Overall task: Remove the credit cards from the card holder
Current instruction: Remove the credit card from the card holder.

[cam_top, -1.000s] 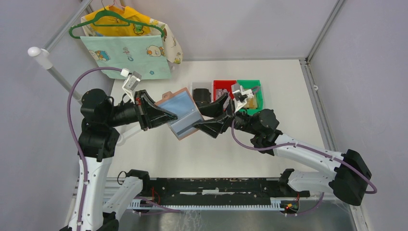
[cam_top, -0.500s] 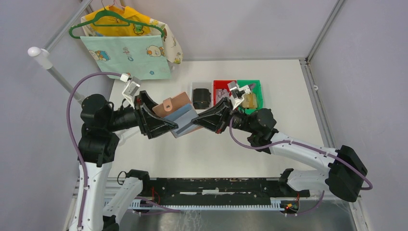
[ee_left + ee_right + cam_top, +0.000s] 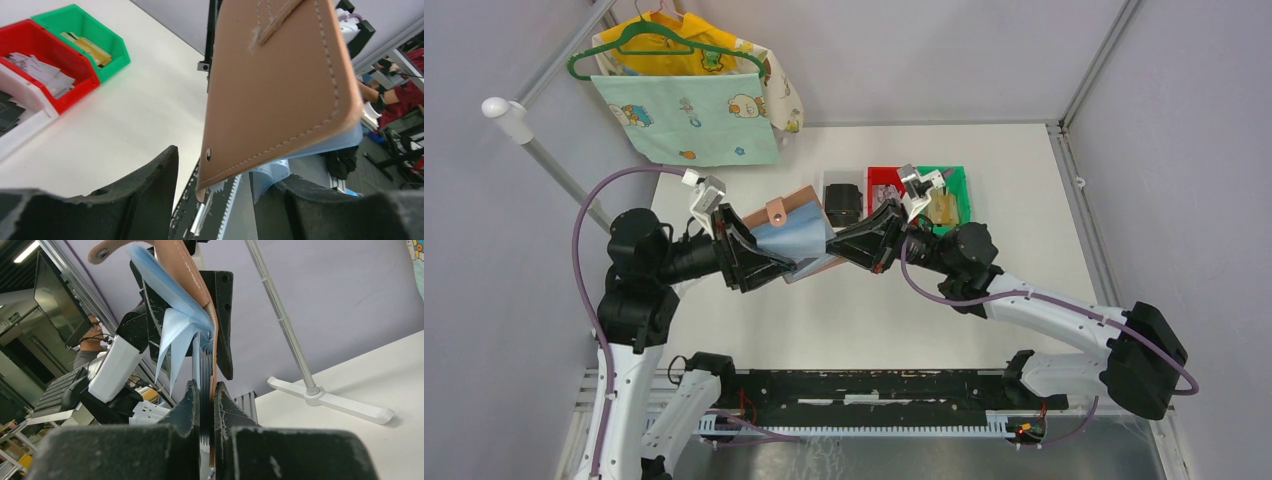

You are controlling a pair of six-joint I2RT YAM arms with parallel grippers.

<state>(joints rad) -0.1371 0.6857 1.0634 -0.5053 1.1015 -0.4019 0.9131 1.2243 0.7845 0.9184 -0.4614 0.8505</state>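
The card holder, tan leather with a closure tab and blue-grey sleeves, hangs in the air between my two arms. My right gripper is shut on one tan cover and several sleeves, pinched edge-on between its fingers. My left gripper stands open around the other cover, whose lower edge hangs between the fingers without being clamped. Loose sleeves fan out. Whether the sleeves hold credit cards I cannot tell. Pale grey credit cards lie in the red bin.
A white bin with a black block, the red bin and a green bin with golden-tan items stand in a row at the back. Clothes on a green hanger hang from a white stand at the back left.
My left gripper let go of the card holder and opened. My right gripper closed on its other side. The holder turned, its blue-grey sleeves still facing up.
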